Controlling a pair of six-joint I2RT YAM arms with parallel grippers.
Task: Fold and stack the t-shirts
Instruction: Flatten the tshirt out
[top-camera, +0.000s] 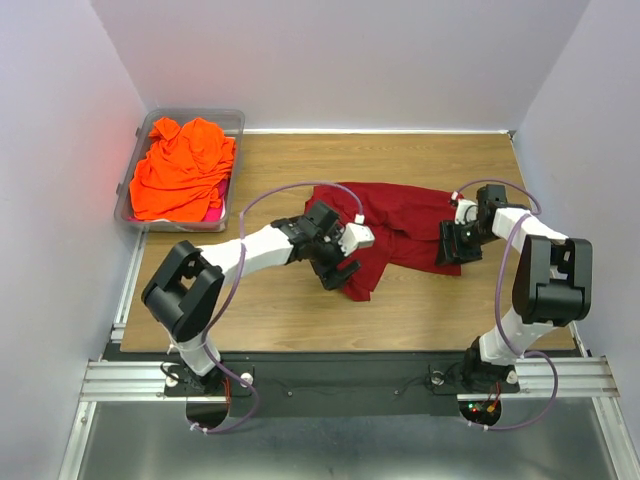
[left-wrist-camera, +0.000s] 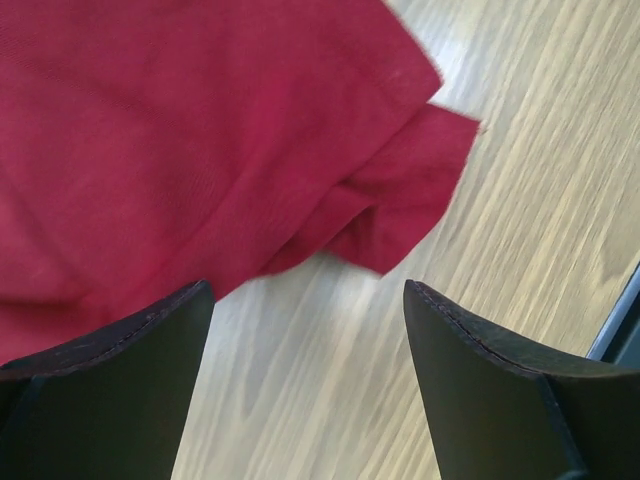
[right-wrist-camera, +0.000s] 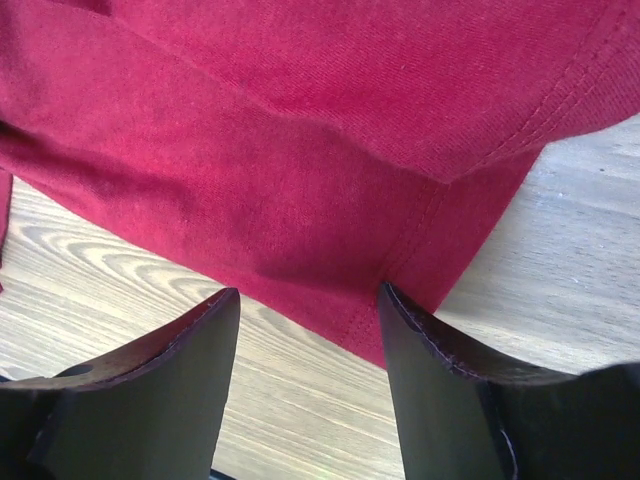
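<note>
I am working on the dark red t-shirt (top-camera: 400, 222), which is lying crumpled and only partly spread on the wooden table (top-camera: 250, 310), between the two arms. I judge that the step in hand is laying this shirt flat, as no clean fold is showing yet.

The left gripper (left-wrist-camera: 310, 300) is hovering with its jaws wide apart and holding nothing, over bare wood just beside a bunched corner of the shirt. The right gripper (right-wrist-camera: 308, 300) is also standing open at the shirt's right edge. The stitched hem is lying just past its fingertips and is not pinched.

For the next move, I think each gripper is needing to go down on its own edge, close on the cloth, and then pull outward to stretch it.

The clear grey bin (top-camera: 190, 116) at the far left corner is holding the orange t-shirt (top-camera: 180, 170) in a heap, and a bit of magenta fabric (top-camera: 212, 212) is showing at its near side.
</note>
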